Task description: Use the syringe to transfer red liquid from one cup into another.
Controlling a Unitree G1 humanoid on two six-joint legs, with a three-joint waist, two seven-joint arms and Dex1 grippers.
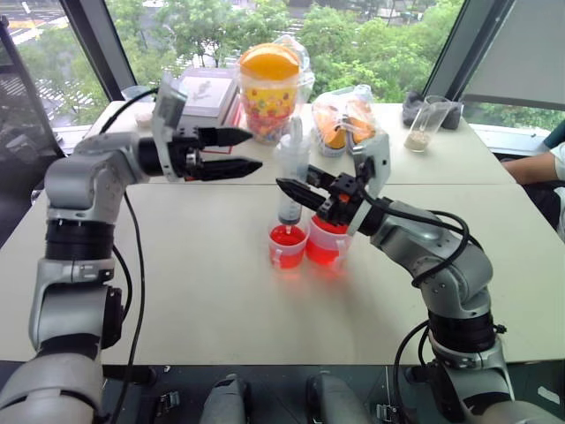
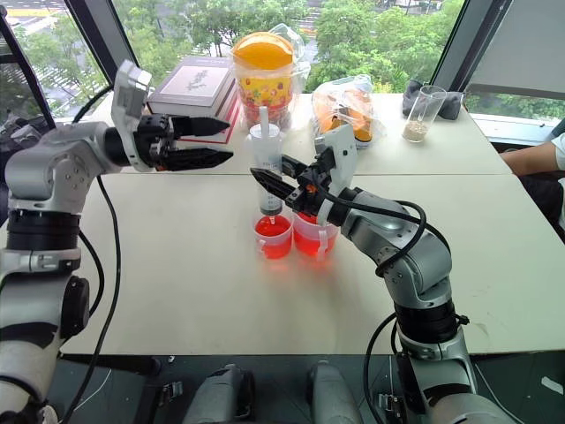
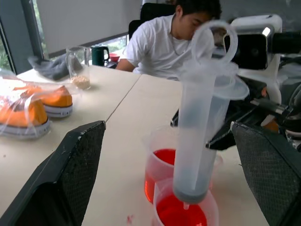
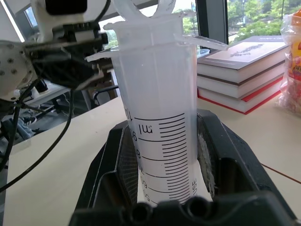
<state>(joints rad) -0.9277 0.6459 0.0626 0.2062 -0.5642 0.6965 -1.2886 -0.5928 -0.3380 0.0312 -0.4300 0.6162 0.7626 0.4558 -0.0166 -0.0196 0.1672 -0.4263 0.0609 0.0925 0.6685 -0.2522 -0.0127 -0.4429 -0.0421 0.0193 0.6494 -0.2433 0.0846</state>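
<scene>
1. One syringe (image 1: 291, 181) stood upright over the surface (image 1: 203, 265), its small tip pointing down just above the red liquid (image 1: 286, 237) in the small cup (image 1: 287, 247).
2. Two cups sat touching side by side near the middle of the surface: the small cup on the robot's left and the taller cup (image 1: 327, 243) on its right, both tinted red by the liquid inside.
3. The syringe barrel was clear and frosted, printed with black graduation marks, with a dark seal low in the barrel and a ring handle at the top of the plunger.
4. Two claws were in view. The right claw (image 1: 296, 192) was clamped on the syringe barrel, its black fingers pressing both sides.
5. The left claw (image 1: 252, 151) hung to the left of the syringe, fingers apart, touching nothing.
6. At the far side lay one stack of books (image 2: 199, 88), one jar (image 1: 269, 84) of coloured sweets with an orange lid, one bag of orange shoes (image 1: 344, 119), and one glass (image 1: 424, 124) with something pale at its bottom.
7. A person's arm (image 1: 534, 166) rested at the right edge.
</scene>
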